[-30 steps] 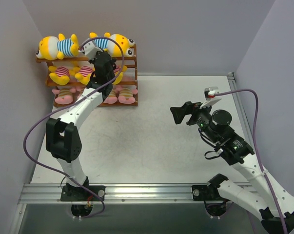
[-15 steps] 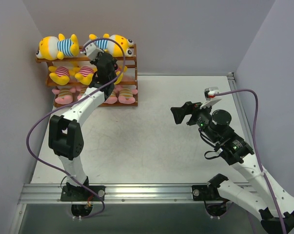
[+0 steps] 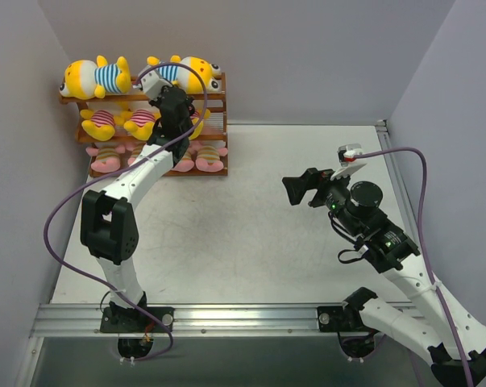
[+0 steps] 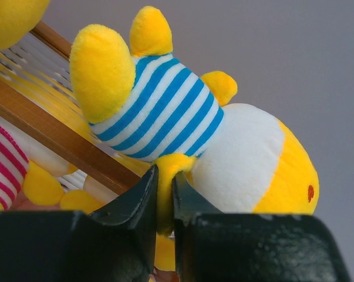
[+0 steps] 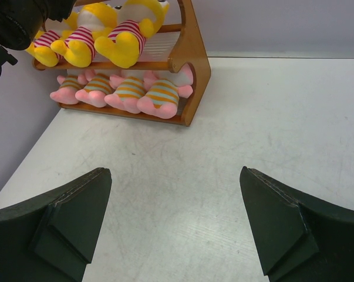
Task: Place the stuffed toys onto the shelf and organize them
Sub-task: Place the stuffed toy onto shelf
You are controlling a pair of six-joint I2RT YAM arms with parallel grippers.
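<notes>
Stuffed toys (image 3: 101, 122) all sit on the shelf (image 5: 195, 70); the left tool (image 4: 165, 176) pinches a limb of the top-tier blue-striped toy (image 4: 165, 111), and the right tool (image 5: 175, 173) gapes empty. This seems to be the last placing, so the next move is probably to let go and retreat gently.

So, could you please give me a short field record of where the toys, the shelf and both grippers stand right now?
shelf: three tiers, far-left corner
top tier: two blue-striped toys
middle tier: three yellow pink-striped toys
bottom tier: four pink toys
left gripper: shut on a yellow limb of the right blue-striped toy
right gripper: open, empty, over the table
</notes>
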